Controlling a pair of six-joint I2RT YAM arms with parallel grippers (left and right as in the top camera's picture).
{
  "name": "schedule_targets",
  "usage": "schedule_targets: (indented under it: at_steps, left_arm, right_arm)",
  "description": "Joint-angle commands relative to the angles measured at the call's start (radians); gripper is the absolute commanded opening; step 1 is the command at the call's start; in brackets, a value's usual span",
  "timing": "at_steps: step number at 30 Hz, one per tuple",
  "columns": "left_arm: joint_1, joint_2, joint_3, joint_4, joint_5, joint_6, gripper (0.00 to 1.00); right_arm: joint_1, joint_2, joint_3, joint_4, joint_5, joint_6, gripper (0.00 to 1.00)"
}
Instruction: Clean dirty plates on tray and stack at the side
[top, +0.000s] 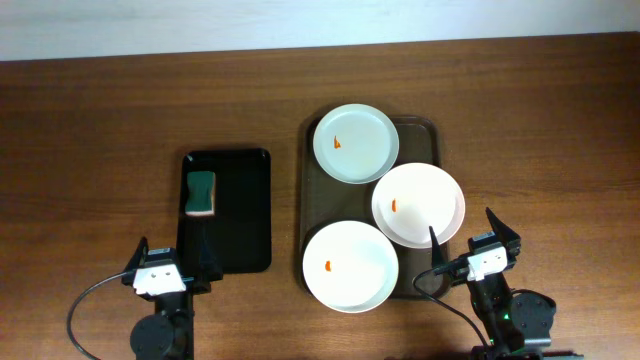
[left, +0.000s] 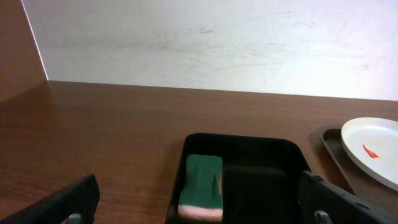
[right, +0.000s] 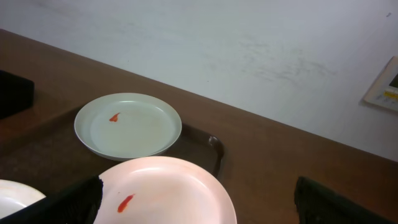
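Three white dirty plates lie on the brown tray (top: 425, 132): a far plate (top: 355, 143), a right plate (top: 418, 204) overhanging the tray's right rim, and a near plate (top: 350, 265). Each has a small orange-red smear. My left gripper (top: 160, 262) is open and empty at the table's front, just below the black tray (top: 245, 215). My right gripper (top: 478, 245) is open and empty just below and right of the right plate. The right wrist view shows the far plate (right: 127, 124) and the right plate (right: 168, 193). The left wrist view shows one plate (left: 376, 149).
A green sponge with a pale underside (top: 201, 193) lies in the black tray, left of the brown tray; it also shows in the left wrist view (left: 202, 186). Bare wooden table (top: 90, 150) surrounds both trays. A pale wall runs along the far edge.
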Motion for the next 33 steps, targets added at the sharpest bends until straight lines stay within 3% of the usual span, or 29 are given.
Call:
schedule_targets:
  at_steps: [1,33]
  left_arm:
    - [-0.003,0.000,-0.002,-0.003,-0.007,0.012,1.00]
    - [-0.003,0.000,-0.002,-0.003,-0.007,0.012,1.00]
  right_arm:
    - [0.008,-0.006,-0.007,-0.003,-0.002,0.008,0.98]
    - [0.008,-0.006,-0.007,-0.003,-0.002,0.008,0.98]
